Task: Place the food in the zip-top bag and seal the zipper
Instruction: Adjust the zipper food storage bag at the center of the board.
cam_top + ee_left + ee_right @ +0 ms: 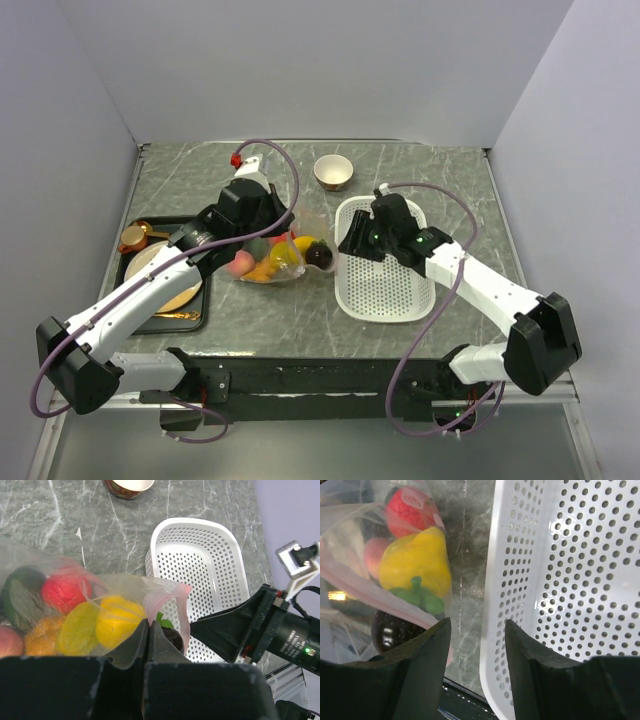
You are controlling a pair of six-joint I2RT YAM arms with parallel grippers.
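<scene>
Colourful food (415, 560) inside clear zip-top bag (342, 537)

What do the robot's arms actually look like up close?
The left arm and right arm are white tubes with chunky black joints. A purple cable loops along each. The left tool and right tool are black, with two fingers. Small green lights glow on the right wrist.

Robot test cell in a lab.
Blank pale walls (300, 70) box in a marble-look table (450, 170) on three sides. A left arm (130, 298) and a right arm (485, 283), white and black, are bolted to a black rail (320, 375) at its near edge, with purple cables (415, 350) looping from them. On the table lie props: toy food (265, 262), a white basket (385, 290) and gold dishes (135, 238).
</scene>
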